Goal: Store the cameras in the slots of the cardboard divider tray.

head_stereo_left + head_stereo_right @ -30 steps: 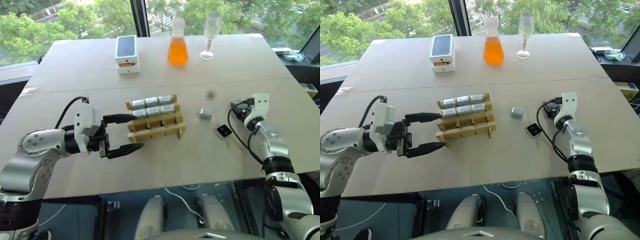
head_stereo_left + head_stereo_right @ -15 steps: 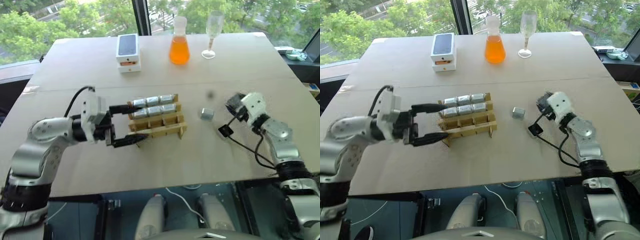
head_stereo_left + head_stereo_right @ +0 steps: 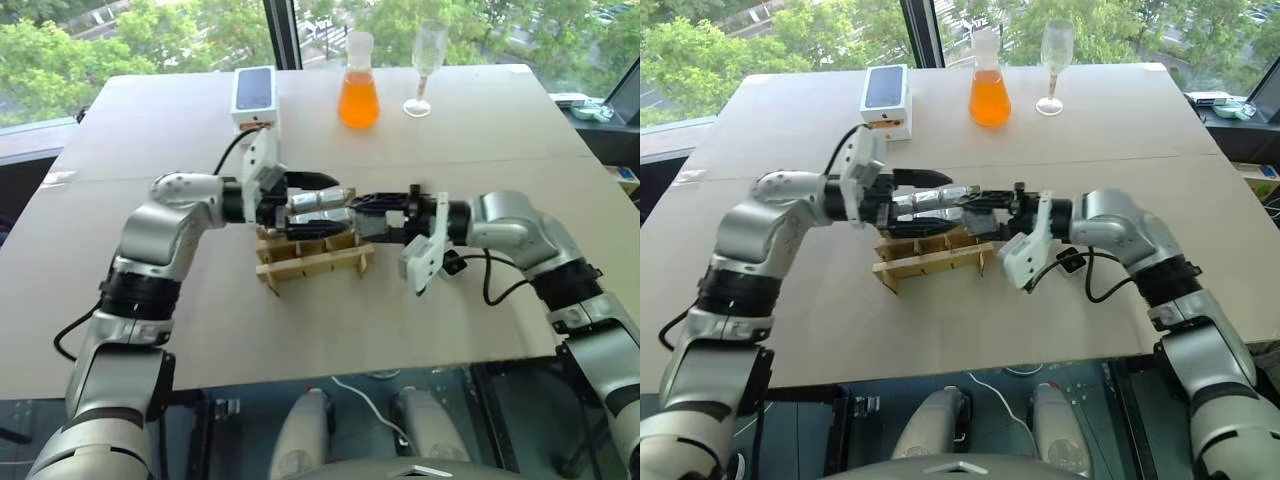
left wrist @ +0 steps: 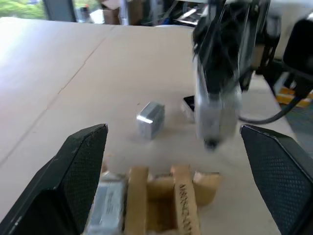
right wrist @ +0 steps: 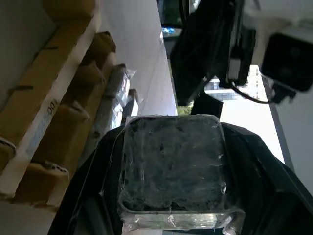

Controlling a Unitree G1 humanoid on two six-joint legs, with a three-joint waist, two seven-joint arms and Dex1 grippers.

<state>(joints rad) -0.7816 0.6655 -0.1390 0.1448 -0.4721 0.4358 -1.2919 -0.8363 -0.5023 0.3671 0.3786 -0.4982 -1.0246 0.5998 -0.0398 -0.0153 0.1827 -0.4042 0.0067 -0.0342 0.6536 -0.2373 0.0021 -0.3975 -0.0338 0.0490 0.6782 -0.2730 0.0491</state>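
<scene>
The tan slatted cardboard divider tray (image 3: 312,250) sits mid-table, silvery-grey boxy cameras (image 3: 318,200) filling its far slots. The right gripper (image 5: 171,171) clamps one dark-faced, plastic-wrapped camera (image 5: 172,169) just above the tray. The left gripper (image 4: 183,181) hovers there, fingers spread wide, empty.

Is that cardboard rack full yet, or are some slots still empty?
Partly full: the cardboard rack shows empty front-row slots, and one camera lies loose on the table.
</scene>
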